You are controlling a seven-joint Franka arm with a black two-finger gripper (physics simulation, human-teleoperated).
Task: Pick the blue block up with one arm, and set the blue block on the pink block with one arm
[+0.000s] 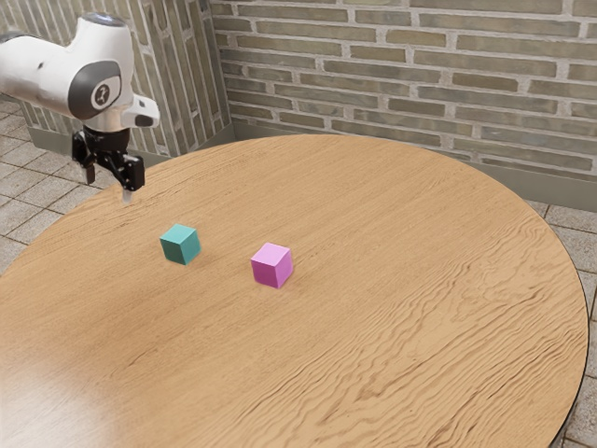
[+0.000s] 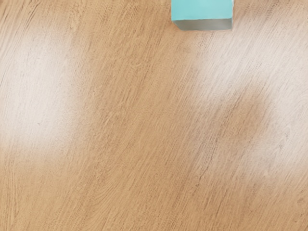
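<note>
nearest the camera in the exterior view the table (image 1: 373, 364) was bare wood. a little further in sat the pink block (image 1: 271, 265), flat on the top with nothing on it. the blue block (image 1: 180, 244) stood beyond it toward the exterior view's left, near the pink one but apart from it. further back, above the table's edge, hung the gripper (image 1: 110, 182), fingers spread and holding nothing, well apart from the blue block. in the wrist view that block (image 2: 202, 14) lay off to one side of the hand, not under it. behind all stood a brick wall (image 1: 420, 75). i judged the reach was just beginning: next the hand needed to centre over the blue block, then descend astride it.
</note>
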